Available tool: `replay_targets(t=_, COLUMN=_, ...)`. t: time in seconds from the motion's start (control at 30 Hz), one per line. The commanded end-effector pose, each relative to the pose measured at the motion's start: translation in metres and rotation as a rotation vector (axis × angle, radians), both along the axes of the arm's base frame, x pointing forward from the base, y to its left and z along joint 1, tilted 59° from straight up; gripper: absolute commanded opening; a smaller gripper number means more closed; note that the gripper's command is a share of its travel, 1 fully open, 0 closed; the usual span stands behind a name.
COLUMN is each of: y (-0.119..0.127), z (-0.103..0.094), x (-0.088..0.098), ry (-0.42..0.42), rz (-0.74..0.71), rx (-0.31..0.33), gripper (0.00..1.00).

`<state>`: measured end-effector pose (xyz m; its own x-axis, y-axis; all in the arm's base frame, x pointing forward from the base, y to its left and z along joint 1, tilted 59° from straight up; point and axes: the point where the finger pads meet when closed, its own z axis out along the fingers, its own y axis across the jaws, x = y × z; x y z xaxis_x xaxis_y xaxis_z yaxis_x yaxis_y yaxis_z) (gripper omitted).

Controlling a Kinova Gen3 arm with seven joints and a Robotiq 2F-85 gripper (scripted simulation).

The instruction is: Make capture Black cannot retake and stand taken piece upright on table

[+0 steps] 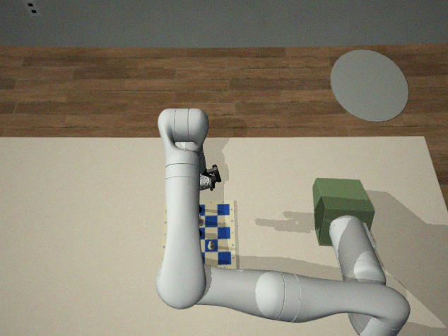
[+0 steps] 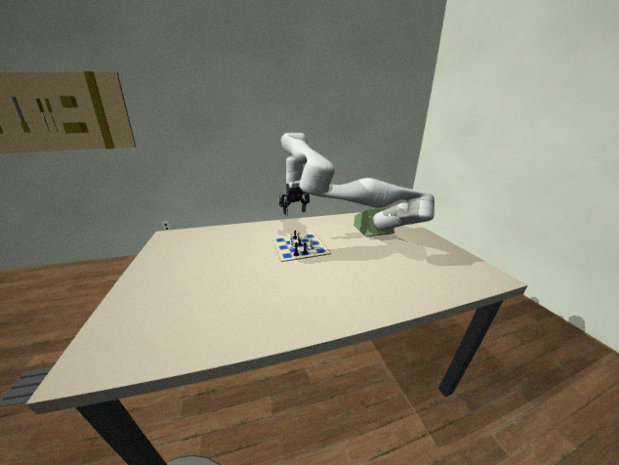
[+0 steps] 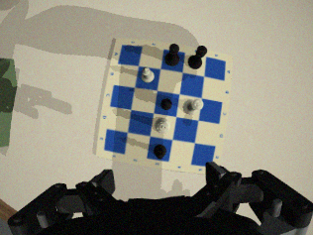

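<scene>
A small blue-and-cream chessboard [image 1: 224,233] [image 2: 286,256] [image 3: 213,112] lies on the beige table [image 1: 90,217] [image 2: 199,310]. In the wrist view several black pieces stand on it: two side by side at the far edge [image 3: 172,54] [image 3: 197,57], one in the middle [image 3: 167,103] and one at the near edge [image 3: 159,150]. Three white pieces stand among them [image 3: 149,73] [image 3: 191,105] [image 3: 159,124]. My gripper [image 1: 213,175] [image 2: 293,202] [image 3: 158,176] is open and empty. It hangs high above the table just beyond the board's edge. In the top view the arm hides the board's left columns.
A green block [image 1: 340,206] [image 2: 367,225] [image 3: 5,101] stands on the table to one side of the board, at the arm's base. The arm's long links stretch over the table beside and over the board.
</scene>
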<state>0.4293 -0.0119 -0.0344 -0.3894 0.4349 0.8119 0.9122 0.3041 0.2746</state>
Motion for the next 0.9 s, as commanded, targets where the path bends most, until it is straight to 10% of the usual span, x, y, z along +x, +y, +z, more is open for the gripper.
replay_targets(t=0.0, y=0.0022, z=-0.0015, x=-0.0011, ry=0.033, rz=-0.014, rx=-0.005, gripper=1.0)
replay_targets(t=0.87, y=0.0089, z=-0.0059, x=-0.0022, ry=0.317, rz=-0.188, rx=-0.052, gripper=1.0)
